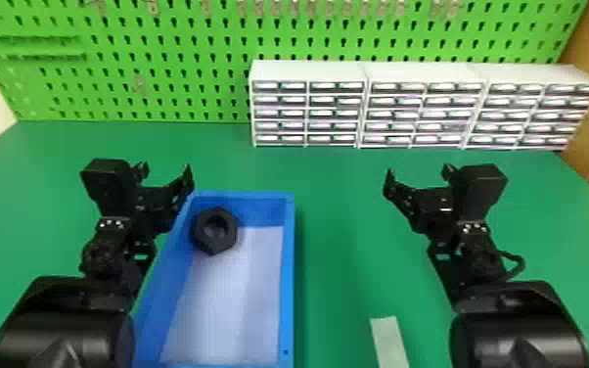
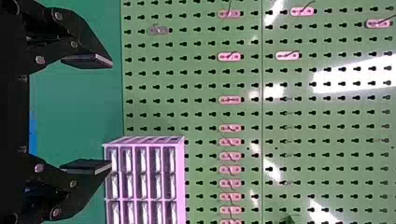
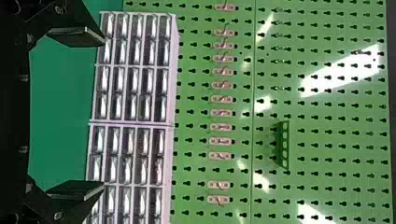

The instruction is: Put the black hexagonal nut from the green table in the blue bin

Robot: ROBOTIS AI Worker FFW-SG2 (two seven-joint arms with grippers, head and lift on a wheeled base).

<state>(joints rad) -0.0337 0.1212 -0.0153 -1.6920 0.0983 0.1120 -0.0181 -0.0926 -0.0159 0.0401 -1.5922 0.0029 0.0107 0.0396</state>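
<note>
Looks done, with the black hexagonal nut (image 1: 215, 244) inside the blue bin (image 1: 286, 274). Has left gripper (image 1: 166, 169) high up to one side of it, right gripper (image 1: 418, 172) well apart, both with fingers open. Would pass well above it by swinging left gripper inward.

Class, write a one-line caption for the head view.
Black nut inside the blue bin, between the open left gripper and open right gripper.

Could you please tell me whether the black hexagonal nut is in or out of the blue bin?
In: the black hexagonal nut lies inside the blue rectangular bin, near its far left corner.
</note>
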